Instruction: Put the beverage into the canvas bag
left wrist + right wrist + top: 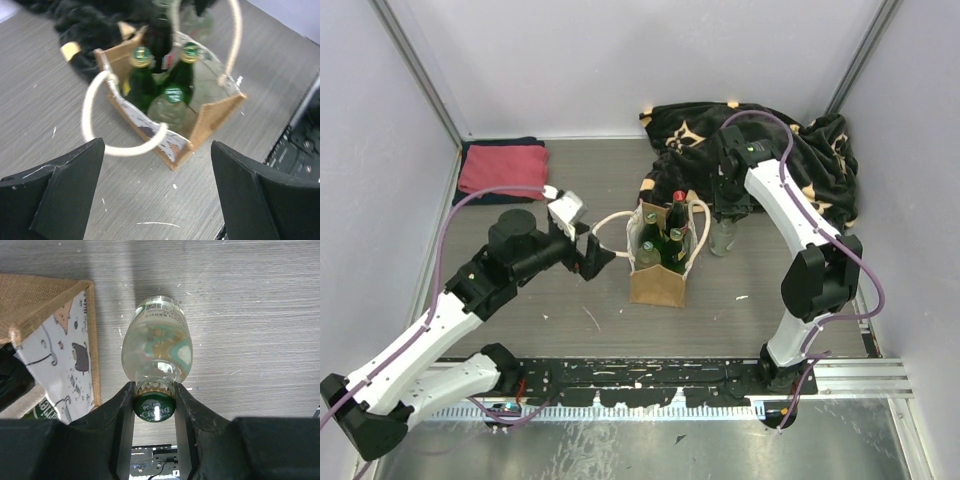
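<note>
Both arms bent inward: right tool (154,401) clamps clear bottle (156,342); left tool (157,150) spread.

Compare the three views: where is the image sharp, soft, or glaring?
Top external view: even light, canvas bag crisp, faint shadows. Left wrist view: bag and green bottles slightly soft, black blanket behind blurred. Right wrist view: clear bottle sharp, a bright glint on its green cap.
</note>
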Controlling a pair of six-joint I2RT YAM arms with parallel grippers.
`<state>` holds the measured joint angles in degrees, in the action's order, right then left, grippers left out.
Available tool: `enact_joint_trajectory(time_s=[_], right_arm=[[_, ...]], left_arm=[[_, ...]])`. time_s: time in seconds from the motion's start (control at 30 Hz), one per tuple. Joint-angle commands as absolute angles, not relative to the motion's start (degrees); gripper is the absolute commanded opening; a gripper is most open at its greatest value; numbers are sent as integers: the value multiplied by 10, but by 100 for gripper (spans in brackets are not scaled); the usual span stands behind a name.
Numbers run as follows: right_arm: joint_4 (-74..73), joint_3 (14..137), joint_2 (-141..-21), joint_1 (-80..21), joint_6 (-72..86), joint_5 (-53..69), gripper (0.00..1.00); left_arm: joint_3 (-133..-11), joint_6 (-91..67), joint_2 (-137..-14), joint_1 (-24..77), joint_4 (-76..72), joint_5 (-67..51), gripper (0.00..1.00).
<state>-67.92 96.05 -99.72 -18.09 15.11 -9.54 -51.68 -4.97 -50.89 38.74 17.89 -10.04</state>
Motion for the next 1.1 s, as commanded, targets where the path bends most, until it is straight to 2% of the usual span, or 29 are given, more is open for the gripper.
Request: enact_joint_trajectory(time_s=[0.0,0.27,0.63,1.07], right_arm=[[-671,1001,-945,-152,142,-118,1],[-697,1051,-922,-103,129,-108,1],[-714,1063,-900,-99,124,-91,1],[-732,1112,-894,-98,123,-76,1]], left_arm=[[-528,74,-504,441,171,-126,94],[-464,197,-519,522,119,-155,95],[-430,266,-607,535,-1,-158,96],[-410,323,-678,545,-47,-166,97]])
